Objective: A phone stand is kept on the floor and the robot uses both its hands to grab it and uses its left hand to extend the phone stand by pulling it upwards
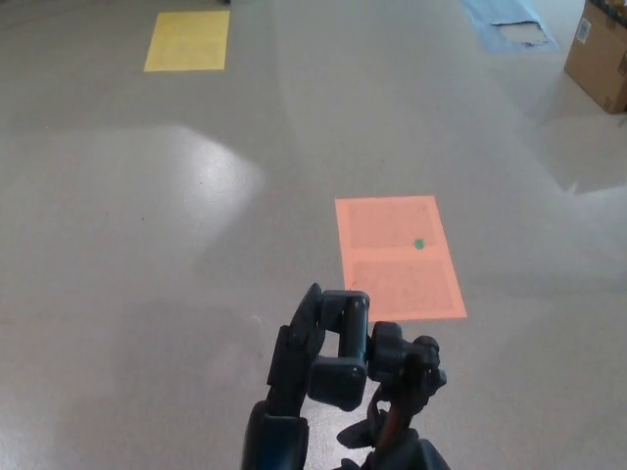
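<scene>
Phone stand (338,357), low centre above the floor (147,245): we log our left hand (294,372) against its clamp, fingers extended, grip unconfirmed; right hand's state indeterminable; upward pull outstanding.

left hand (294,377) — black, thick segmented fingers

This looks like a lab or test hall rather than a home. A wide, glossy grey floor (147,215) fills the view, marked with a yellow rectangle (186,41) and an orange rectangle (399,257). A cardboard box (600,54) and what may be a blue sheet (509,24) sit at the far edge.
</scene>
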